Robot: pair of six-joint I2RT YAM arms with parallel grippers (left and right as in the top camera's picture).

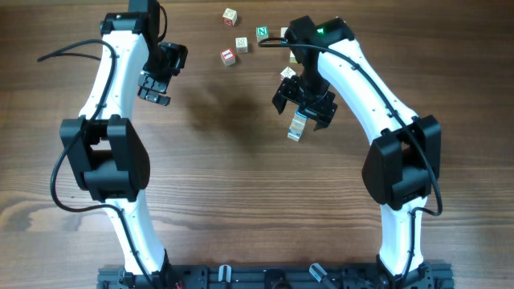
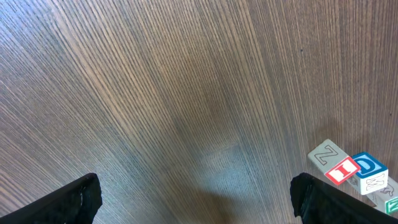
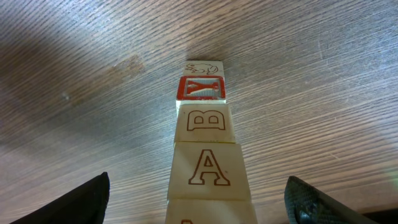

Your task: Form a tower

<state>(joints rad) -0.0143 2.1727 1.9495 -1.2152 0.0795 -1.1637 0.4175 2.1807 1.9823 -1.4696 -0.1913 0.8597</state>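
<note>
Right gripper wide open, we see its fingers either side of the tower, not touching it. Tower stands on the table between the jaws. Left gripper also wide, empty, well apart; loose cubes sit beyond both grippers.

Soft even light, faint shadows, mild wood sheen, blurred lower corners.

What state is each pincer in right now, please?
Left pincer: open, holding nothing.
Right pincer: open, fingers apart on either side of the tower, not gripping it.
</note>
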